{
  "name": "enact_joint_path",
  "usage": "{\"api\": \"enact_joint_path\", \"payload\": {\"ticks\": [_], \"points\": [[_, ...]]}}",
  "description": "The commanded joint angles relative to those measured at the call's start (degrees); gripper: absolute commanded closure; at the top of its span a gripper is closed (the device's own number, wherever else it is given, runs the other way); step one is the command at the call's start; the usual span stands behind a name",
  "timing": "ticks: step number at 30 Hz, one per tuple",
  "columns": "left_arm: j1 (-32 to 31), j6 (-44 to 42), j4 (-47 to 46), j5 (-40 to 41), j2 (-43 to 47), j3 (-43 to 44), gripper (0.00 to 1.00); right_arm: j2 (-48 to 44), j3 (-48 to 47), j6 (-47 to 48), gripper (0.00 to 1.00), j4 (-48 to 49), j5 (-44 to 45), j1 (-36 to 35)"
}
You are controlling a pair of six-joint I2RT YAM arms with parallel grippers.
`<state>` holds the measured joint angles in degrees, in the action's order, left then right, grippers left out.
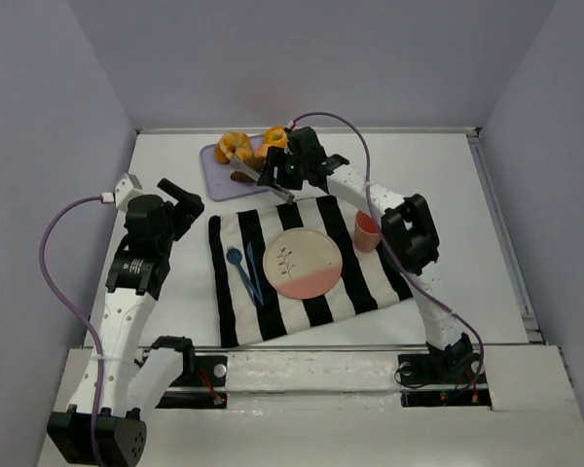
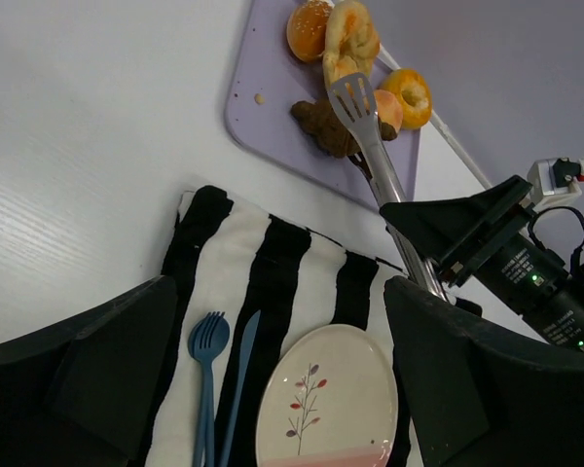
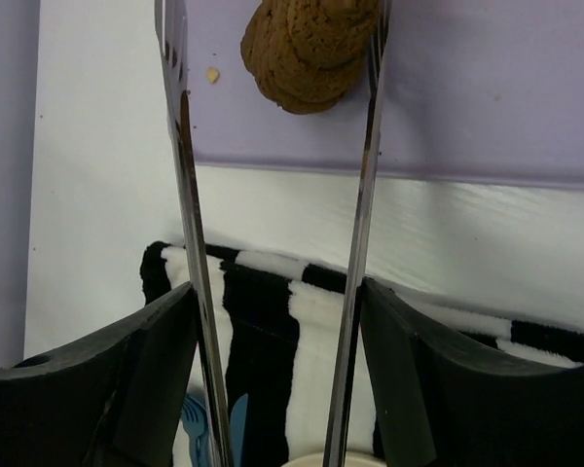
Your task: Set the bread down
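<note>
The bread [image 1: 242, 176] is a small dark brown lumpy pastry lying on a lilac cutting board [image 1: 214, 182]. It also shows in the left wrist view [image 2: 319, 123] and in the right wrist view [image 3: 307, 44]. My right gripper [image 1: 284, 173] is closing on metal tongs [image 3: 183, 185], whose two arms run out between its fingers. The tongs are spread, with the bread between their tips; the right arm touches the bread, the left arm stands apart. My left gripper [image 1: 182, 201] is open and empty, left of the striped cloth.
Golden-orange buns [image 1: 235, 146] sit at the board's far end. A black-and-white striped cloth [image 1: 316, 209] carries a cream and pink plate [image 1: 273, 251], a blue fork [image 1: 236, 259] and knife [image 1: 252, 255]. A pink cup [image 1: 367, 232] stands at its right.
</note>
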<state>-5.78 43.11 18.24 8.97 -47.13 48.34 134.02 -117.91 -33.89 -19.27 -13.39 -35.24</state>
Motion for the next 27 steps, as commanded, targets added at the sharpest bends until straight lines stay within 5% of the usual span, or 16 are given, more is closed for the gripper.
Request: {"api": "enact_joint_path", "payload": {"ticks": [1, 8, 18, 27], "points": [[0.1, -0.6, -2.5, -0.9, -0.3, -0.3, 0.01, 2.3, -6.5, -2.1, 0.35, 0.5, -2.6, -0.4], [0.1, -0.6, -2.7, -1.1, -0.4, -0.3, 0.01, -4.5, -0.3, -0.8, 0.77, 0.7, 5.1, -1.5], [0.1, -0.4, -3.0, -2.3, 0.6, -1.5, 0.01, -24.9, 17.9, 2.5, 0.79, 6.3, 8.6, -3.1], [0.1, -1.0, -3.1, -4.8, 0.7, -2.9, 0.01, -53.7, 52.9, 0.6, 0.79, 9.7, 4.8, -5.9]]}}
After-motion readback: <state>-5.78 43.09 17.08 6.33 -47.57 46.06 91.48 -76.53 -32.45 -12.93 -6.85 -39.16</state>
